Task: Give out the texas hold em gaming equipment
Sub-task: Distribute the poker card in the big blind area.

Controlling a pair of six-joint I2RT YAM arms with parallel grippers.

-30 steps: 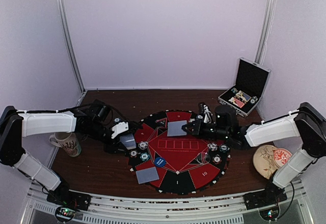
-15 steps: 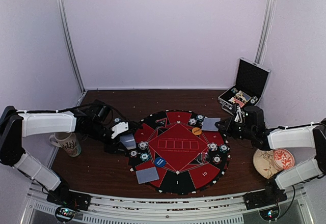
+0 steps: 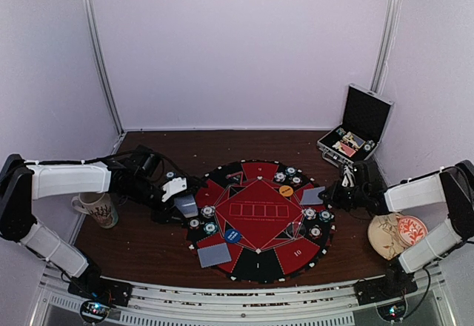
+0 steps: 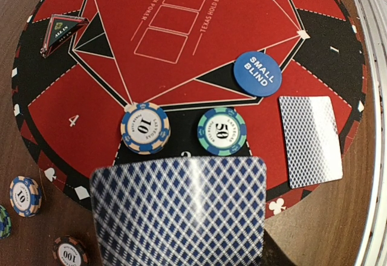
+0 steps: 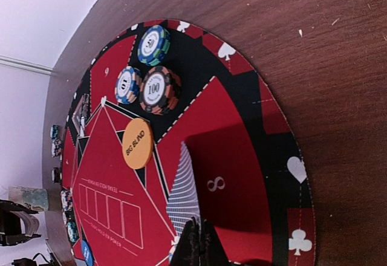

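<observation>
Grey-blue card (image 3: 312, 195) in right hand (image 3: 330, 195) hangs near mat's (image 3: 259, 193) edge.

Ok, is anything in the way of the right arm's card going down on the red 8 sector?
Nothing visible. The card, pinched in the right gripper, hangs over the 8 sector, which is bare. The orange Big Blind disc and the three chips lie off that sector, apart from the card.
</observation>
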